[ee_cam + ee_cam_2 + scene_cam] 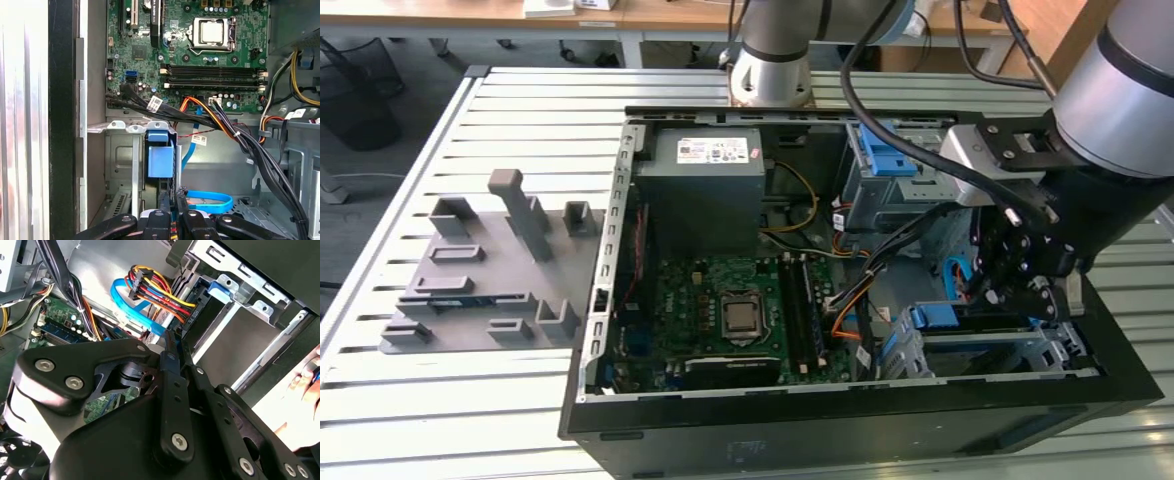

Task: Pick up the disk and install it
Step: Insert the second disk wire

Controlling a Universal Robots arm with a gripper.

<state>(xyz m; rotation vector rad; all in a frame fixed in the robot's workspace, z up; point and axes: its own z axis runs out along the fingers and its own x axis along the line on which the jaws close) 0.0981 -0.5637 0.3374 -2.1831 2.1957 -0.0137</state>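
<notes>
First wrist view: the gripper (172, 212) hangs low in the open computer case (64, 125), fingers drawn together, most likely on something thin. Just beyond their tips the disk (160, 160) sits in its drive cage (120, 150).

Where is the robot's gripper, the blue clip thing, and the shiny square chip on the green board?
gripper (1021, 285), exterior view, between its black fingers.
blue latch piece (160, 155), first wrist view, on its flat front face.
processor (212, 31), first wrist view, on its silver lid.
</notes>
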